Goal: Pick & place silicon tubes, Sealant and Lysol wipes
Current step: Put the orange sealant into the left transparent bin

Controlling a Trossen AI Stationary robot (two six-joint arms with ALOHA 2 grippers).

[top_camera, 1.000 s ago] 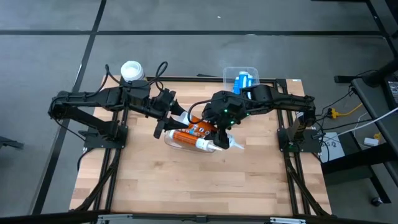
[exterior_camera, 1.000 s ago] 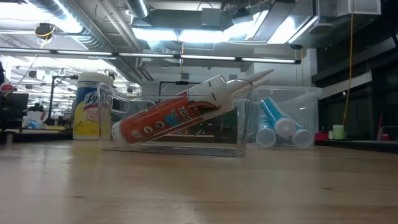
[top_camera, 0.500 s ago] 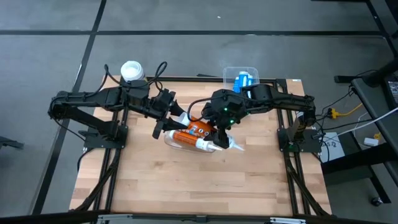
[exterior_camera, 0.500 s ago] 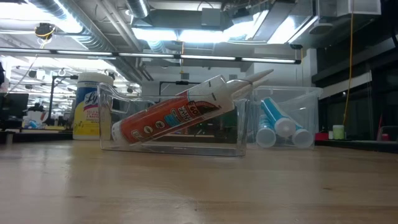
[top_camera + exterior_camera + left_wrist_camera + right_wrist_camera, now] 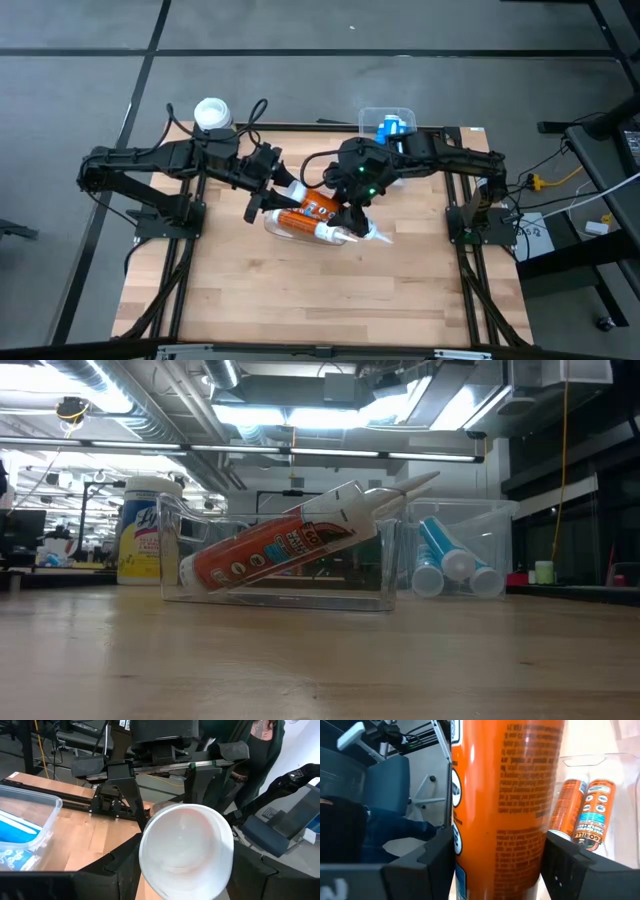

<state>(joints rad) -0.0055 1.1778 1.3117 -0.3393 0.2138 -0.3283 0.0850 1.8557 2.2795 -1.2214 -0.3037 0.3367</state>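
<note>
My left gripper is shut on a sealant tube whose round white base end fills the left wrist view. My right gripper is shut on an orange sealant tube above a clear bin. Whether both hold one tube, I cannot tell. Two orange tubes lie in that bin. In the low view one tube leans there, its nozzle on the bin's rim. The Lysol wipes stand upright past the table's far left corner. Neither gripper shows in the low view. My left gripper has the tube's white base end between its two fingers, and that end faces the wrist. The tube's round end hides the rest of it. My right gripper pinches the orange tube's body between its two fingers. The fingers lie across the tube. The tube is clear of the bin below.
A second clear bin with blue tubes stands at the table's far edge, right of the middle. The near half of the wooden table is bare. A person in dark clothes shows beyond the table in the left wrist view.
My right gripper has stayed nearly in place with its orange tube. The tube leaning in the bin has not moved.
</note>
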